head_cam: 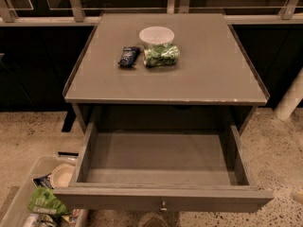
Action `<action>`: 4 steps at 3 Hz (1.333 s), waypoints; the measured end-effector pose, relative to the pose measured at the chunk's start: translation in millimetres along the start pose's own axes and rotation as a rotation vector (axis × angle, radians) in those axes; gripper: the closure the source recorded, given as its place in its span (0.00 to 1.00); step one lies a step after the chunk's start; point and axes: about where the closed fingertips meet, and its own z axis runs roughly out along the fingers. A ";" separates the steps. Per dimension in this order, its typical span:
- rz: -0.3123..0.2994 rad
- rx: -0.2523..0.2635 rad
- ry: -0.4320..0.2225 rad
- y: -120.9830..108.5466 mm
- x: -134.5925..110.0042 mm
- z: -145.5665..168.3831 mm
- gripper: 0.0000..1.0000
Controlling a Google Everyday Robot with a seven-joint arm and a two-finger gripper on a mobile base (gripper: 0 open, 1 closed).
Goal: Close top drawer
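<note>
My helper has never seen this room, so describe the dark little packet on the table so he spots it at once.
Find the grey table with its drawer pulled open; the tool is barely in view. Near the back of the tabletop sit a white bowl, a green bag and, leftmost, the packet. It alone is dark, flat and oblong.
</note>
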 end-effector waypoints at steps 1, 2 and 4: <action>0.007 -0.069 0.021 32.6 10.6 24.4 0.00; -0.062 -0.067 0.075 52.8 13.6 49.9 0.00; -0.182 -0.005 0.002 27.9 10.6 78.7 0.00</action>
